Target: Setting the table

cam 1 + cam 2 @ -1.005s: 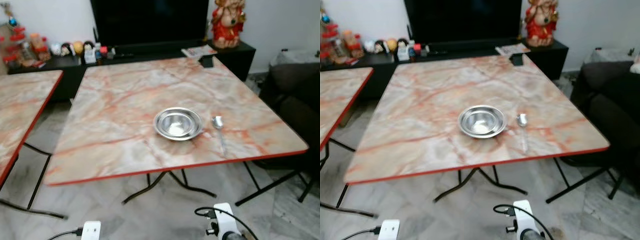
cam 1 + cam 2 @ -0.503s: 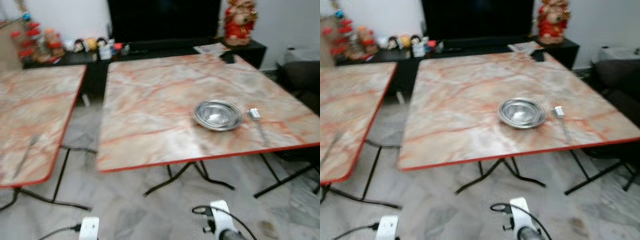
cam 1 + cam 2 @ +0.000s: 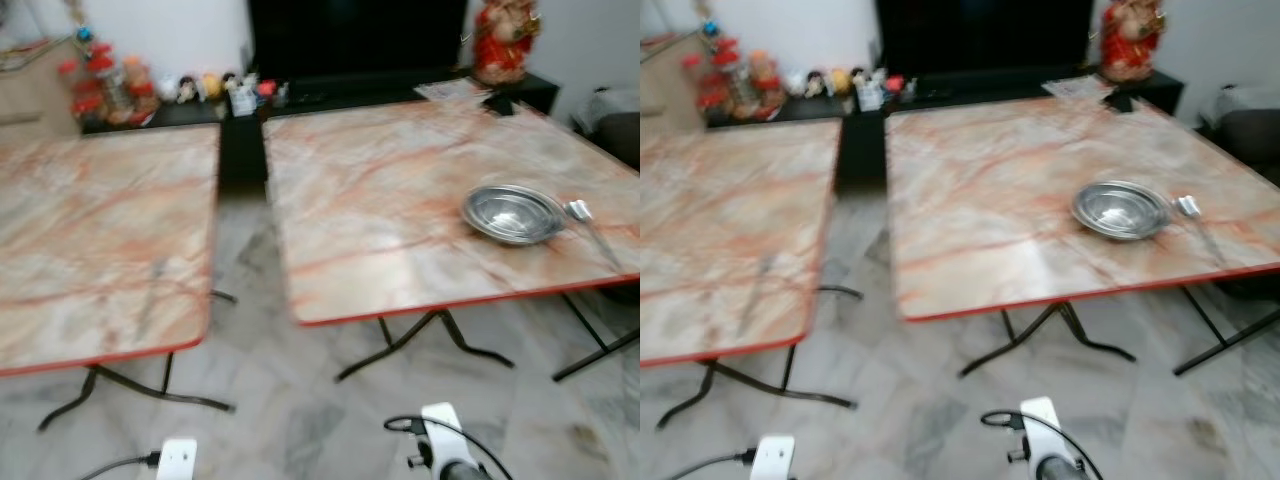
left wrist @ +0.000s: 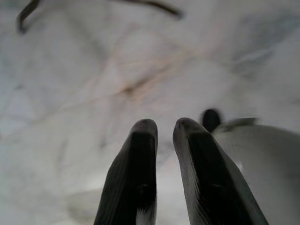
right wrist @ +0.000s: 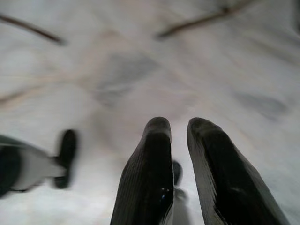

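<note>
A steel bowl [image 3: 513, 213] sits near the front middle of the right-hand marble-patterned table [image 3: 380, 230]. A spoon [image 3: 590, 225] lies just to the bowl's right, handle toward the front edge. On the left table [image 3: 90, 240] a thin dark streak [image 3: 150, 292] may be a utensil, too blurred to tell. Both arms hang low over the floor. In the left wrist view my left gripper [image 4: 164, 126] points at the tiles, shut and holding nothing. My right gripper [image 5: 179, 125] is likewise shut and holding nothing above the floor.
A gap of marble floor [image 3: 245, 300] runs between the two folding tables, with black metal legs [image 3: 420, 340] under each. A dark TV cabinet [image 3: 330, 95] with figurines stands behind them. A dark sofa [image 3: 615, 130] is at the far right.
The camera has swung left: the table with bowl and spoon slid to the right of the picture and the left table came into fuller view. Bowl and spoon keep their places.
</note>
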`<state>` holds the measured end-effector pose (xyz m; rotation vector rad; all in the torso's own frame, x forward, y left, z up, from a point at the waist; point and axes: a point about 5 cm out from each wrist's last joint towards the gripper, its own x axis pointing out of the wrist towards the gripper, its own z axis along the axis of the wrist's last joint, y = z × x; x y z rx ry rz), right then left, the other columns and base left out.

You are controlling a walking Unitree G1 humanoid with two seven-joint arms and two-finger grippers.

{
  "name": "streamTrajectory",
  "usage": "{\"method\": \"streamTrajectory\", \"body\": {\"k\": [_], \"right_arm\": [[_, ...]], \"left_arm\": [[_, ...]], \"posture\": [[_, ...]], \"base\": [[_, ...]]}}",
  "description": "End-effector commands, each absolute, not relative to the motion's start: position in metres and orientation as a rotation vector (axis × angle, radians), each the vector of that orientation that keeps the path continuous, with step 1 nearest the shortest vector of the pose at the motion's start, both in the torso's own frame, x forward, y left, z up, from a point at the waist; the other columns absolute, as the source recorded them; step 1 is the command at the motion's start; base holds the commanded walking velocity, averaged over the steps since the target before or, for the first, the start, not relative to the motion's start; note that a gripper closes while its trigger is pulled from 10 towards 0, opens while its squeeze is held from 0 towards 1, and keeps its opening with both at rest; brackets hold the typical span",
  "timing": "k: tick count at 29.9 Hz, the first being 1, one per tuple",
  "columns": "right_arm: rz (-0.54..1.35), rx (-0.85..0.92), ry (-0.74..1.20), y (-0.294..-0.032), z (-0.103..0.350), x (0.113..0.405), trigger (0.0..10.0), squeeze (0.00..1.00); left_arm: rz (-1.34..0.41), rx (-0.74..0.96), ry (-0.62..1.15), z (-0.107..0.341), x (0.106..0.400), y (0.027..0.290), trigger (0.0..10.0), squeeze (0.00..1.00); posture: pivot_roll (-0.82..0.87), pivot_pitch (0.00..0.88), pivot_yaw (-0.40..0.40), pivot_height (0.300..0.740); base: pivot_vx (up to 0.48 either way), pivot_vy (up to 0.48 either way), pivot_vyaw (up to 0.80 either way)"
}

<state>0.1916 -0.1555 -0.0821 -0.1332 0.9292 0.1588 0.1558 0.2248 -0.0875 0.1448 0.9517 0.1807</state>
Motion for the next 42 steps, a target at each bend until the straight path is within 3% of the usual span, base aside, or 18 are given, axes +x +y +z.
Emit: {"method": "streamTrajectory", "body": {"k": [1,29,42], "right_arm": [[0.142,-0.138,0.915,-0.162,-0.079,0.197,10.0,0.00],[0.139,-0.095,0.887,-0.158,-0.076,0.202,10.0,0.00],[0.090,-0.052,0.876,-0.160,-0.075,0.204,10.0,0.00]], "left_arm": [[0.166,0.146,0.963,-0.089,0.154,0.221,10.0,0.00],[0.163,0.159,0.947,-0.085,0.162,0.225,10.0,0.00],[0.177,0.139,0.911,-0.082,0.170,0.225,10.0,0.00]], "posture": [[0.00,0.000,0.032,0.732],[0.01,0.000,0.039,0.732],[0.01,0.000,0.043,0.732]], "base": [[0.000,0.480,0.00],[0.000,0.480,0.00],[0.000,0.000,0.00]]}}
